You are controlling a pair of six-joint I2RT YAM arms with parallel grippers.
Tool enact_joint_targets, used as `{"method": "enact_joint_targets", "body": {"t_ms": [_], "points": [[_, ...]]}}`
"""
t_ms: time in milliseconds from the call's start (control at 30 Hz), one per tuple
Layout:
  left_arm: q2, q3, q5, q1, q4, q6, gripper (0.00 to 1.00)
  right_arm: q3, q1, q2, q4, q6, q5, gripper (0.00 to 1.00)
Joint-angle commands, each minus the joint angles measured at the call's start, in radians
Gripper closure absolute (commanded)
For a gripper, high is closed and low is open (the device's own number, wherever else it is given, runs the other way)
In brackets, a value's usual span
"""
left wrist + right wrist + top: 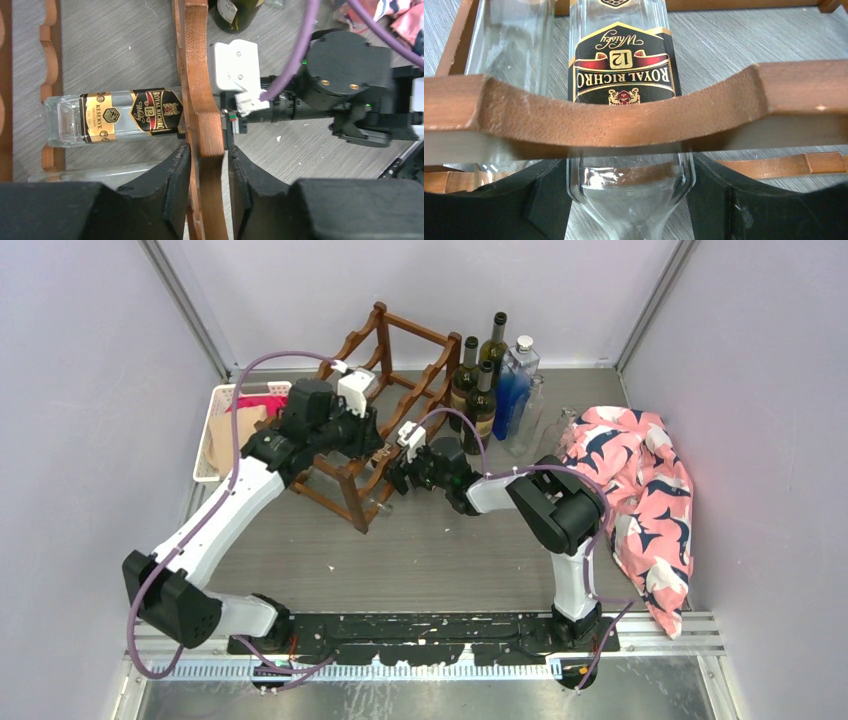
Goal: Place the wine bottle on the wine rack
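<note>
Pretty much done here imo. The wine rack (pixel 352 498) sits on the counter (pixel 430 560) toward 11 o'clock from the middle in the top view. The wine bottle (pixel 65 120) is already lying flat in what looks like the rack's lowest row, at its 5 o'clock corner, shoulder nestled in one scallop of the front rail.

What's left, I reckon: let go and back both arms out without dragging the bottle along.

The right gripper (pixel 629 170) is grasping the bottle at the shoulder, pressed against the glass on both sides. The left gripper (pixel 209 160) straddles a rack rail. It touches wood on one side with a hairline gap on the other, so I can't tell if it's actually squeezing or slack.

Bottle itself: clear, squarish, looks empty, base pointing to 9 o'clock in the left wrist view, with another clear bottle (pixel 506 45) right beside it. The black-red-gold label (pixel 621 70) reads Royal Richro 12, plus a gold Reserve band.
</note>
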Motion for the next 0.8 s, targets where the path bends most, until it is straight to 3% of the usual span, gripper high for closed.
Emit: {"method": "enact_joint_targets", "body": {"t_ms": [0,167,533,600,767], "points": [[-0.132,0.074,0.008,0.006,0.024,-0.018,0.64,0.095,0.008,-0.093,-0.017,0.03,-0.002,0.78],[-0.192,0.068,-0.004,0.005,0.006,-0.015,0.63,0.112,0.013,-0.13,-0.162,0.037,0.05,0.7],[-0.342,-0.026,-0.021,0.006,-0.061,-0.014,0.62,0.148,0.025,-0.139,-0.28,0.046,0.107,0.39],[-0.371,-0.052,-0.02,0.005,-0.07,-0.025,0.62,0.151,0.026,-0.153,-0.308,0.045,0.119,0.03],[-0.438,-0.105,-0.003,0.005,-0.091,-0.057,0.62,0.131,0.031,-0.21,-0.367,0.034,0.14,0.0]]}}
